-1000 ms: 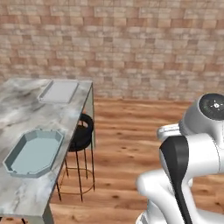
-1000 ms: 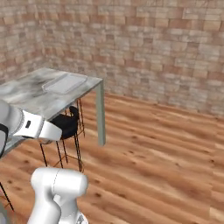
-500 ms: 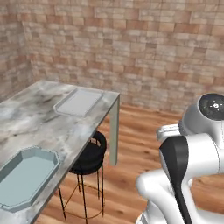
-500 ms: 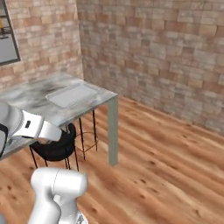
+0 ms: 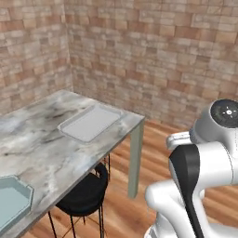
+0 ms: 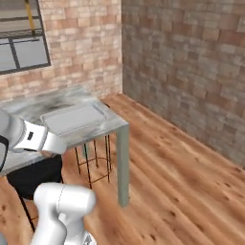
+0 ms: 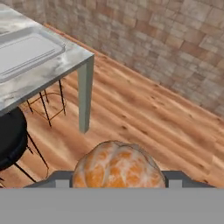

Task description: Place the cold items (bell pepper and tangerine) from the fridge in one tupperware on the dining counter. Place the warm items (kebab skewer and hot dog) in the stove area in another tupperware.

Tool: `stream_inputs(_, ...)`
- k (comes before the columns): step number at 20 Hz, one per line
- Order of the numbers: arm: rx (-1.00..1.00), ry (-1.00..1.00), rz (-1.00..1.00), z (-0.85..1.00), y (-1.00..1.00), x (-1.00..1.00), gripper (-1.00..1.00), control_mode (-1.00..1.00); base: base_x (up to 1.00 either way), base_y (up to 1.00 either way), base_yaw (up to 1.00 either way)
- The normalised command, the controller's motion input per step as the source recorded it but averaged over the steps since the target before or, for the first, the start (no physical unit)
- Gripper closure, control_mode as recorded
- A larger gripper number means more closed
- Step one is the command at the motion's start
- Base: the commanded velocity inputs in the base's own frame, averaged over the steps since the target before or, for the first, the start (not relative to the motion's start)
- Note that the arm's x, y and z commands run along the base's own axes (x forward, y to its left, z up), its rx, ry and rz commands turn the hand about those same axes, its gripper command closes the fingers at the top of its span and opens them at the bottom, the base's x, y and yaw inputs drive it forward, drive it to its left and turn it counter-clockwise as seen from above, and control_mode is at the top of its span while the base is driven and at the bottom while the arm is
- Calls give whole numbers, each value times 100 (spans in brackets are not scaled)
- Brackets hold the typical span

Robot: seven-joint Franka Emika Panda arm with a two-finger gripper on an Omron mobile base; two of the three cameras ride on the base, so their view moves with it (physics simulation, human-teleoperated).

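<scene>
Hand view has the claw (image 7: 118,186) gripping a tangerine (image 7: 117,167), fingertips hidden behind the fruit.

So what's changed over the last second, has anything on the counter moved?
Only the base has driven and turned, so the whole view shifted: the marble counter now fills more of the picture, with a side wall showing. The tray, the teal tupperware and the stool kept their places. The pincer still holds the tangerine.
</scene>
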Motion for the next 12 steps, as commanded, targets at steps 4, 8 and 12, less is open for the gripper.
stream_inputs(4,0,0,0,0,0,0,100,100,82,-74,52)
stream_inputs(8,0,0,0,0,0,0,100,100,75,-62,65)
stream_inputs(12,0,0,0,0,0,0,100,100,64,-56,74)
